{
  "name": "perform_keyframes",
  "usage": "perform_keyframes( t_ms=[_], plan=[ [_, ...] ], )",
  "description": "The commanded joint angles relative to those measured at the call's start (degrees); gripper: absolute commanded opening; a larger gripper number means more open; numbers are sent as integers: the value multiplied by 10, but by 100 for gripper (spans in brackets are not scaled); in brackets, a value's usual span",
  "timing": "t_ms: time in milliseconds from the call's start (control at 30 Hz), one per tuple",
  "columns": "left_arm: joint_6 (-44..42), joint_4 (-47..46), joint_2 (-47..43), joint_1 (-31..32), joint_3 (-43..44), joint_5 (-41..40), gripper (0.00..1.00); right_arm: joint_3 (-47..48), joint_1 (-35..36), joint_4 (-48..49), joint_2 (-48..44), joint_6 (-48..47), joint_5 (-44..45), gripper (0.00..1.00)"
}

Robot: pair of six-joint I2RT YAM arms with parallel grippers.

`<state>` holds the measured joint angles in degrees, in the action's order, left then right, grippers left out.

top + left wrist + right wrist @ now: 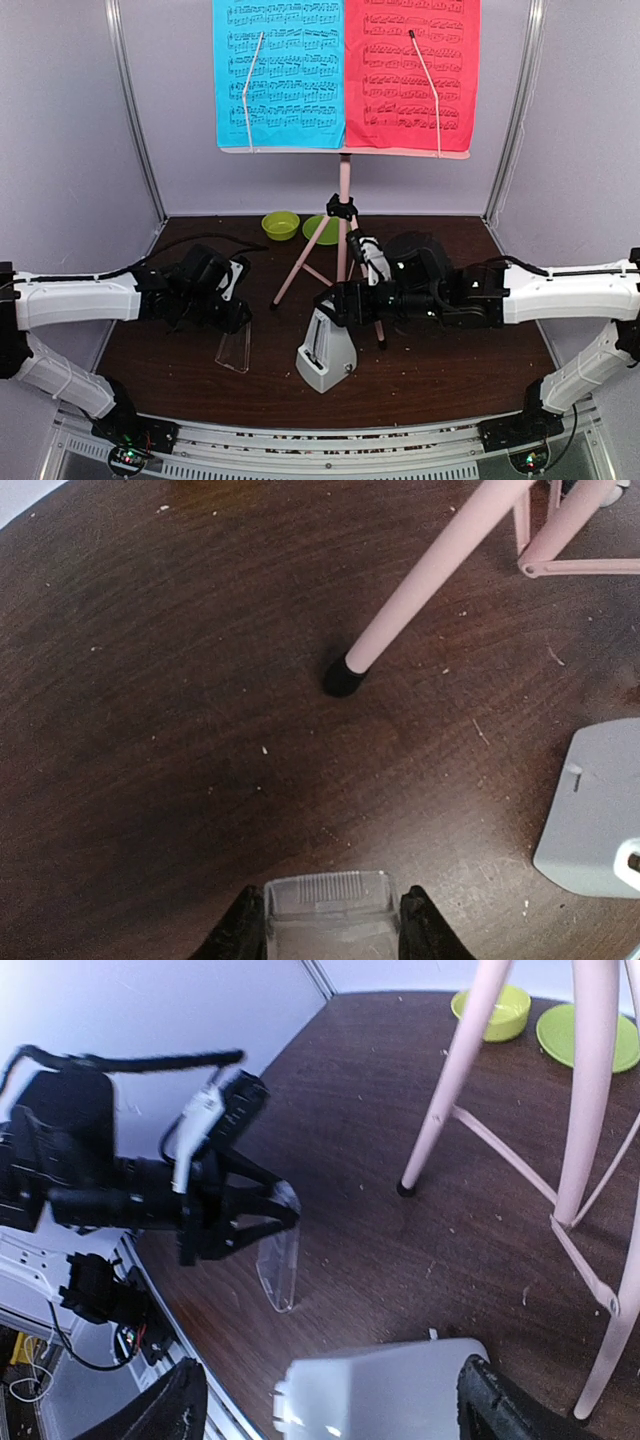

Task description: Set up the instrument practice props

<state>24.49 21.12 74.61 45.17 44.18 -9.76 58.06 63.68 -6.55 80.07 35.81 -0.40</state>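
Note:
The pale pink music stand [344, 190] stands at the back centre. Its desk holds a blue sheet [280, 70] and a red sheet [410, 70]. The white metronome [325, 355] stands on the table in front of it. My right gripper [332, 303] is open, its fingers spread either side of the metronome body [385, 1390]. My left gripper [236, 318] is shut on the clear cover [234, 347], held upright left of the metronome with its lower end at the table. The cover also shows between the left wrist view's fingertips [328, 905] and in the right wrist view [281, 1260].
A lime green bowl [280, 225] and plate [321, 231] lie behind the stand's legs. One stand foot [343, 677] rests just ahead of my left gripper. Grey walls close in the back and both sides.

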Motion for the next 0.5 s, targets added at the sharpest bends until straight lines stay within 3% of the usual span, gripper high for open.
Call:
perform_keyframes(
  t_ms=[0,200,467],
  plan=[
    [17,9,64,-24,36,20,15,82,5,-20,-22,-14,0,88],
    [19,-13,119,-36,38,19,24,45,5,-36,-90,17,13,87],
    [21,-26,104,-45,19,52,59,-142,6,-58,-211,89,34,77]
  ],
)
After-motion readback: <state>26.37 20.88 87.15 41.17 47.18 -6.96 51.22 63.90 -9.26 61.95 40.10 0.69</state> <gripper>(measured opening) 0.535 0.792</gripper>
